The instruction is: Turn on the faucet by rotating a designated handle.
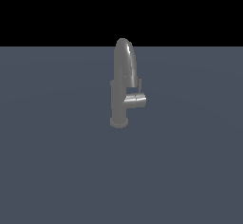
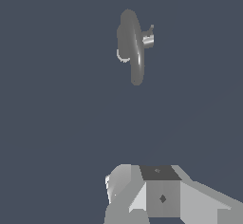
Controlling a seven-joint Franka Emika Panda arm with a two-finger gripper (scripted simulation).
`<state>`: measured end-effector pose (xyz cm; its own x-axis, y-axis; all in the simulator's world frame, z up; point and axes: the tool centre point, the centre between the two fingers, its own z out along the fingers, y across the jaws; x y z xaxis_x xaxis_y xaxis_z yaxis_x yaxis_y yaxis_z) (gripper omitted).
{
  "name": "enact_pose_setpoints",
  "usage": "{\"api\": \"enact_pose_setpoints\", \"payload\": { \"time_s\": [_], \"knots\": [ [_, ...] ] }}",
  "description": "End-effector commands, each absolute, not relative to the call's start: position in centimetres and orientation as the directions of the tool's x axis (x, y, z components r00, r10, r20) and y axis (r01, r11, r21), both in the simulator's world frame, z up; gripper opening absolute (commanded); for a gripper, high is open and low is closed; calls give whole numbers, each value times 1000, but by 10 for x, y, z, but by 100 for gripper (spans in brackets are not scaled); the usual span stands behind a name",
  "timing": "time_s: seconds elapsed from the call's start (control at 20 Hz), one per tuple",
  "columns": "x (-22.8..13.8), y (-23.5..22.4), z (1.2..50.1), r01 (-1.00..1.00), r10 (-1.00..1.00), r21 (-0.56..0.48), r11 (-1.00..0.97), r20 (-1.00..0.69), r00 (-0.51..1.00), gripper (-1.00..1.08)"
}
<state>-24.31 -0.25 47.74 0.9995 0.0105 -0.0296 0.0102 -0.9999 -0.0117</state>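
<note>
The grey metal faucet (image 1: 119,90) stands upright on the dark floor, its arched spout curving toward the camera. The handle (image 1: 136,100) is a short horizontal stub on the body's side toward the exterior view's right, with a thin lever pin pointing up. The arm does not show in the exterior view. In the wrist view the faucet (image 2: 130,45) shows from above, with the handle (image 2: 148,40) sticking out of its side. My gripper (image 2: 152,187) shows only partly at the picture's edge, well apart from the faucet. It holds nothing, and I cannot tell how its jaws stand.
A flat dark grey-blue floor (image 1: 57,171) surrounds the faucet on all sides. Nothing else stands on it.
</note>
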Motion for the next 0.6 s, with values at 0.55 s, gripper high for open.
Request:
{"api": "enact_pose_setpoints", "payload": {
  "time_s": [0.55],
  "knots": [
    [-193,-2,469,-109,-90,-108,-988,-167,982,-100]
  ]
}}
